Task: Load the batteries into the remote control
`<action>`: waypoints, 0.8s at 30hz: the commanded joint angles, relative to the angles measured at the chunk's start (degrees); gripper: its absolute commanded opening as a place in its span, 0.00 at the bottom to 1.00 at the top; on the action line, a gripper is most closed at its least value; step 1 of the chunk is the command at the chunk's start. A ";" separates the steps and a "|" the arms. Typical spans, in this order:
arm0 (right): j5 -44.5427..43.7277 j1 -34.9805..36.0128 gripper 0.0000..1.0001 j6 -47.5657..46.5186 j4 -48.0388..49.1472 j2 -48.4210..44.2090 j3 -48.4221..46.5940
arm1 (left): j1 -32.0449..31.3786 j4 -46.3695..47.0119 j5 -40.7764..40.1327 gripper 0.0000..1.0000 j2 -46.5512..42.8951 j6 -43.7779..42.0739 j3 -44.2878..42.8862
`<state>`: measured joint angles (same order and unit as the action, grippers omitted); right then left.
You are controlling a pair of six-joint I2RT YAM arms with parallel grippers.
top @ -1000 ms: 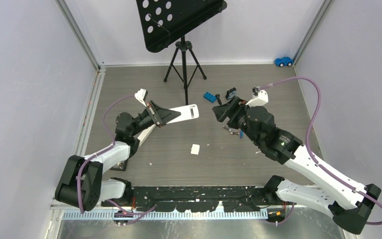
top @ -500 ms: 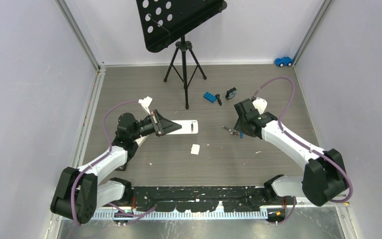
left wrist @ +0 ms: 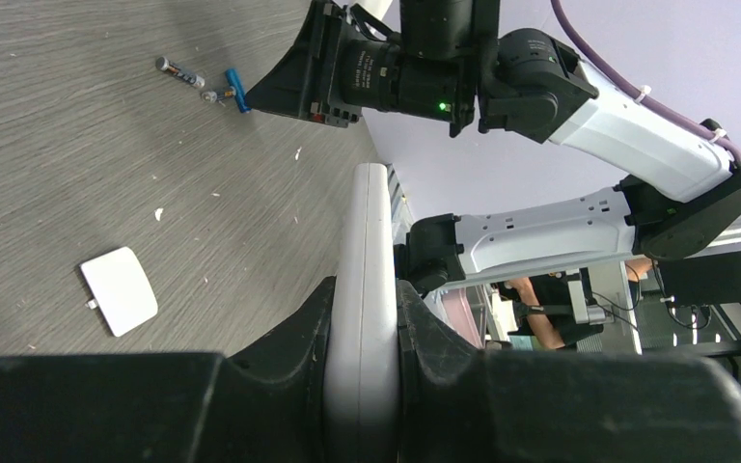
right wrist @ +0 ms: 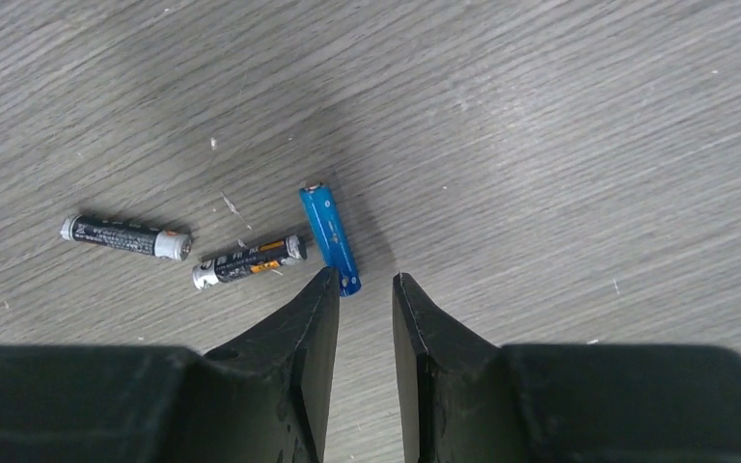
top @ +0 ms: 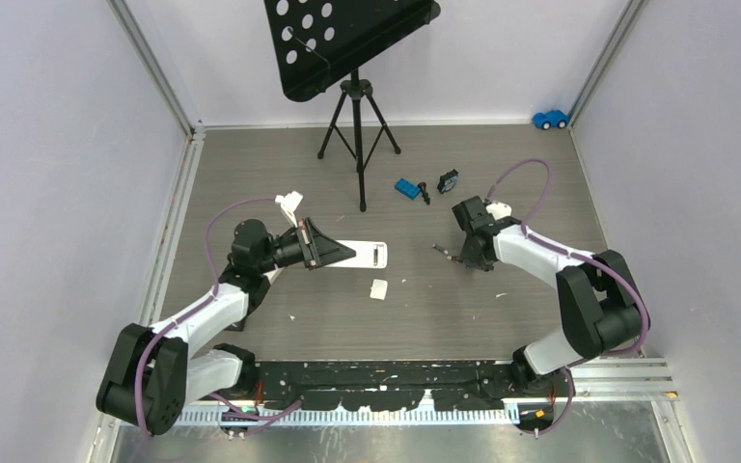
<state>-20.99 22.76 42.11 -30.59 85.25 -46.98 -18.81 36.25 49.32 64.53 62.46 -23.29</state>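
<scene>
My left gripper (top: 326,249) is shut on the white remote control (top: 365,255) and holds it flat above the floor; it grips the remote's side in the left wrist view (left wrist: 365,241). Three batteries lie close together on the floor (top: 449,255): a blue one (right wrist: 329,236) and two dark ones (right wrist: 249,260) (right wrist: 127,236). My right gripper (right wrist: 365,280) is open by a narrow gap and points down just beside the near end of the blue battery. It holds nothing. It also shows in the top view (top: 464,258).
A small white battery cover (top: 378,288) lies on the floor between the arms. A music stand (top: 357,106) stands at the back. A blue brick (top: 406,188), a black-and-blue block (top: 447,180) and a blue toy car (top: 549,119) lie further back.
My right arm has drawn back and come down to the batteries. My left gripper has shifted a little nearer with the remote.
</scene>
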 commanded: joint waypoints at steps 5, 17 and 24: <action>2.23 -1.60 0.32 -1.53 4.79 2.44 0.00 | -0.26 1.19 0.72 0.00 -0.13 -1.39 -1.65; 6.18 -4.53 0.16 -3.51 7.34 4.59 1.52 | -0.26 0.67 0.57 0.00 0.09 -1.55 -2.14; 5.05 -4.48 0.02 -3.42 7.30 -4.27 2.89 | -0.26 -0.01 0.19 0.00 -0.06 -1.50 -2.80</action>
<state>-15.86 18.52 39.18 -23.73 87.92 -46.11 -18.81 35.48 49.28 64.73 62.26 -23.35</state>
